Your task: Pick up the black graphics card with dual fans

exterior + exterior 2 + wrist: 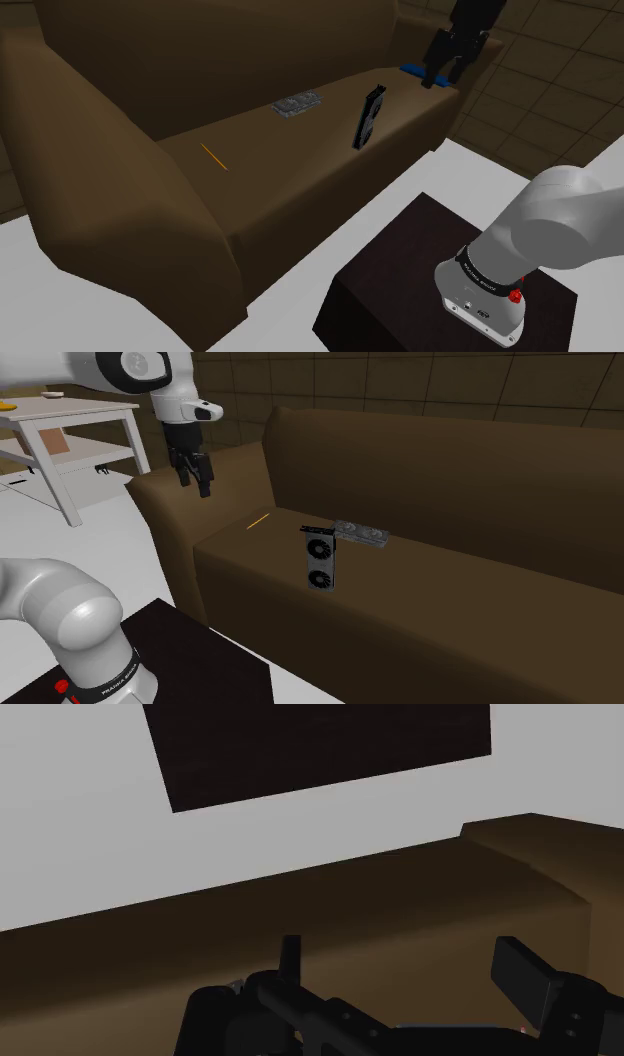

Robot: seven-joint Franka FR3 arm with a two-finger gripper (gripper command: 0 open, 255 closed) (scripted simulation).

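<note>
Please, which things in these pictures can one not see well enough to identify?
- Blue thing, shoulder view: largely behind the pincer; what it is and where it rests stay unclear.
- Thin orange thing on the seat: too small to name.
- Yellow thing on the white table, second exterior view: cut off by the left edge.

The black graphics card (368, 117) stands on edge on the brown sofa (120, 130), pincer (441, 80) well apart

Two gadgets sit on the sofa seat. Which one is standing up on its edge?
The black graphics card with two fans stands on edge; the grey card near it lies flat.
</note>
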